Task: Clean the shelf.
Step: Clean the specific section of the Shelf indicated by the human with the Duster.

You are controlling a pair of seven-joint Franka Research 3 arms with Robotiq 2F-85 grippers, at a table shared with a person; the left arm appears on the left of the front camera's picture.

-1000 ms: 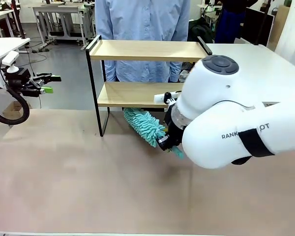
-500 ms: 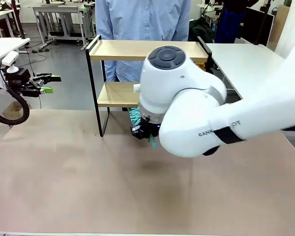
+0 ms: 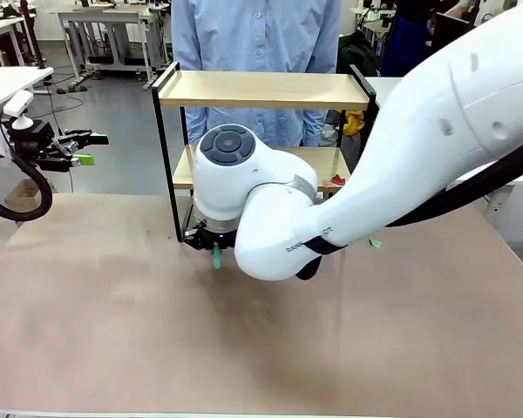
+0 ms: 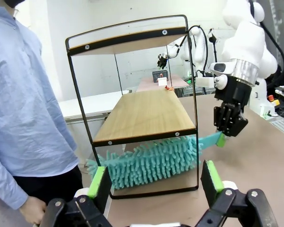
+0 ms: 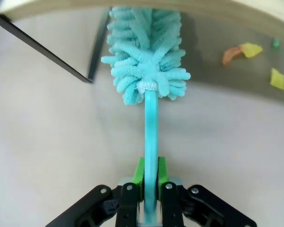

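Note:
The shelf (image 3: 261, 89) stands at the table's far side, two light wooden boards in a black frame. Its lower board (image 4: 146, 113) is seen end-on in the left wrist view. A teal fluffy duster (image 4: 151, 161) lies under that board, just above the table. My right gripper (image 3: 211, 246) is shut on the duster's teal handle (image 5: 150, 137) in front of the shelf's left leg. The duster head (image 5: 146, 52) reaches under the board. My left gripper (image 3: 87, 148) hangs open and empty at the far left, its green pads (image 4: 98, 187) wide apart.
A person in a light blue shirt (image 3: 257, 35) stands right behind the shelf. Small orange and yellow scraps (image 5: 236, 52) lie under the board, a red scrap (image 3: 336, 181) sits on the lower board, a green bit (image 3: 375, 243) on the table. My right arm's bulk (image 3: 401, 174) covers much of the shelf's lower left part.
My right arm has swept to the left along the shelf's front, carrying the duster from the middle to the left leg. The left arm has stayed still.

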